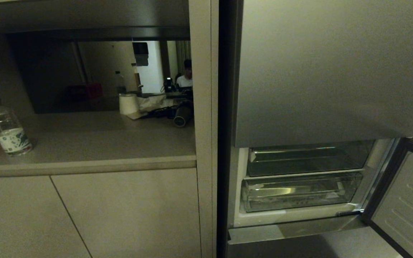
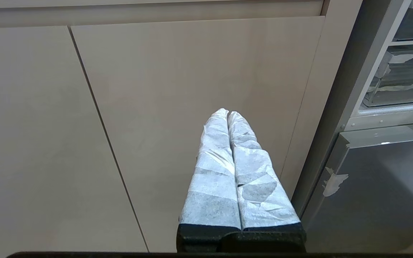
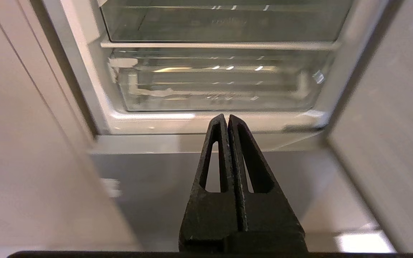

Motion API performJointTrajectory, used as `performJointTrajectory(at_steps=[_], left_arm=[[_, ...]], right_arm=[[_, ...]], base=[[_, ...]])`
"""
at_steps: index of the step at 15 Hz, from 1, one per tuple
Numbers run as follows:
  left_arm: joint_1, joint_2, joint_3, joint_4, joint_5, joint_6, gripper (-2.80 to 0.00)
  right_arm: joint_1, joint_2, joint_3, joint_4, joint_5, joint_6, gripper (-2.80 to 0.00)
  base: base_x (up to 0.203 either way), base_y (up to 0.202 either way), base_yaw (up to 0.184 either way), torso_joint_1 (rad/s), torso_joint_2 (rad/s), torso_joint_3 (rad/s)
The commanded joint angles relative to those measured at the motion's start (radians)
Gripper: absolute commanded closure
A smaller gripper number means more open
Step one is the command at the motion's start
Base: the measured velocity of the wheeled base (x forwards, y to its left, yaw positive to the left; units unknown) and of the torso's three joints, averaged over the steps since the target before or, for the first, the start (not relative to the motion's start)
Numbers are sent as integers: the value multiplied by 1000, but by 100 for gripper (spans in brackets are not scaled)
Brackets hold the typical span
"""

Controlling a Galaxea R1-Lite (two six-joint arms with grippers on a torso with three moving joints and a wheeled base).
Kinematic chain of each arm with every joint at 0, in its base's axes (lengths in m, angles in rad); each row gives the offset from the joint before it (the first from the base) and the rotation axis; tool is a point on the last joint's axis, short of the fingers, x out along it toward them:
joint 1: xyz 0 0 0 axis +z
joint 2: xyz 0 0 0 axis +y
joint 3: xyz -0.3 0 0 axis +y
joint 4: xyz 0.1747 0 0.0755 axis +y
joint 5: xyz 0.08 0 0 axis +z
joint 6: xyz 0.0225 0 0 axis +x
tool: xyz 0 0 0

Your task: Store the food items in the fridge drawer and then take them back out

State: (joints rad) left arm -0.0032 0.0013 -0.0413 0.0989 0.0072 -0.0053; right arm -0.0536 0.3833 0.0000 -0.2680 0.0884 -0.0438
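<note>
The food items are out of view. The fridge drawer stands open: its panel (image 1: 405, 204) has swung out to the right and shows a white ribbed inner face. Inside are two clear bins, the lower one (image 1: 299, 191) (image 3: 213, 86) with nothing in it that I can see. My right gripper (image 3: 226, 116) is shut and holds nothing; its black fingers point at the ledge just under the lower bin, above the lowest grey panel (image 3: 177, 186). My left gripper (image 2: 228, 113), with white-wrapped fingers, is shut and holds nothing in front of a beige cabinet door (image 2: 192, 89).
The tall top fridge door (image 1: 335, 71) is closed above the open compartment. On the counter (image 1: 84, 143) to the left stand a clear water bottle (image 1: 7, 127), a paper roll (image 1: 127, 104) and clutter. A person (image 1: 185, 77) sits far behind. White tape (image 2: 335, 181) marks the lower panel's edge.
</note>
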Motion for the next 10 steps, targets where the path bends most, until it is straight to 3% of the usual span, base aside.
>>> performJointTrajectory(at_steps=[1,3,10], left_arm=[[0,0,0,1,0,-1,0],[0,0,0,1,0,-1,0],[0,0,0,1,0,1,0]], right_arm=[[26,-284,26,132,-44,-44,0],[40,-384,28,169,-62,-82,0],[47,-383,31,188,-75,-64,0]], base=[[0,0,0,0,0,0],[0,0,0,0,0,0],[0,0,0,0,0,0]])
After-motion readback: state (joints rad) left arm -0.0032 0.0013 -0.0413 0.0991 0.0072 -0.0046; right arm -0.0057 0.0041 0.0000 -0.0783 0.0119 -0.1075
